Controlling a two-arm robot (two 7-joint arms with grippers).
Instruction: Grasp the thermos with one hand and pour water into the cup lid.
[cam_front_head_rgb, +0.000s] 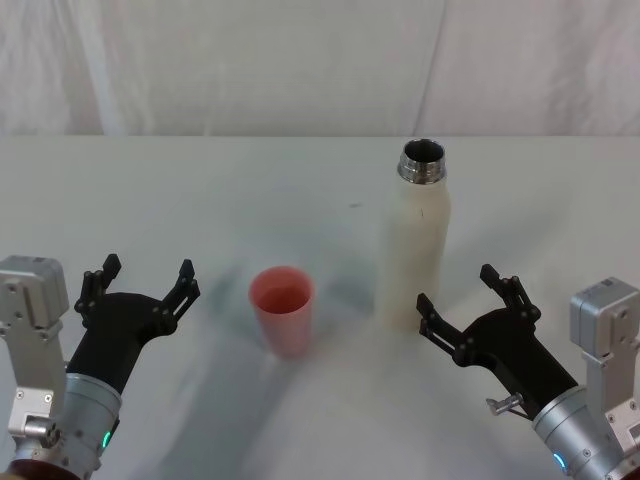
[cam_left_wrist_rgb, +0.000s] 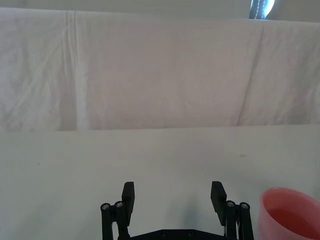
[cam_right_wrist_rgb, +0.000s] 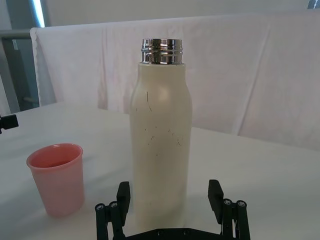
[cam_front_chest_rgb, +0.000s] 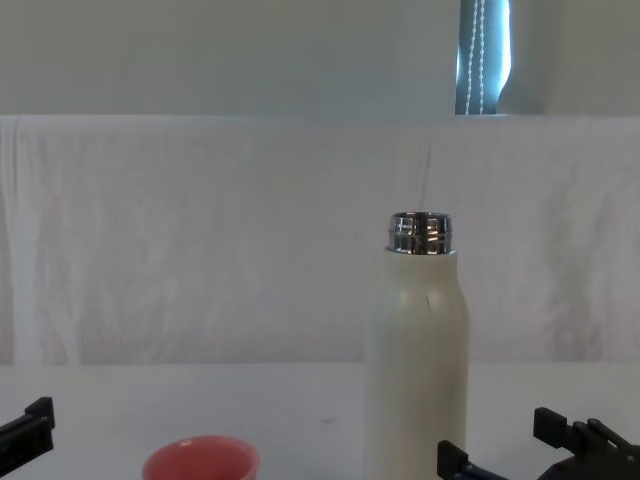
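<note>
White table (cam_front_head_rgb: 200, 180) holds upright thermos (cam_front_head_rgb: 415, 250) beside cup lid (cam_front_head_rgb: 282, 308), both grippers' fingers released nearby

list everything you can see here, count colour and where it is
thermos: 1, cream-white with an uncapped steel neck, upright on the table, to the right of the cup lid
cup lid: 1, salmon-pink, upright with its mouth up, near the table's centre front
table: 1, white, under everything
cloth backdrop: 1, white, hanging behind the table
left gripper: 1, black with fingers open, low on the left, beside the cup lid, holding nothing
right gripper: 1, black with fingers open, just right of the thermos base, not touching it
</note>
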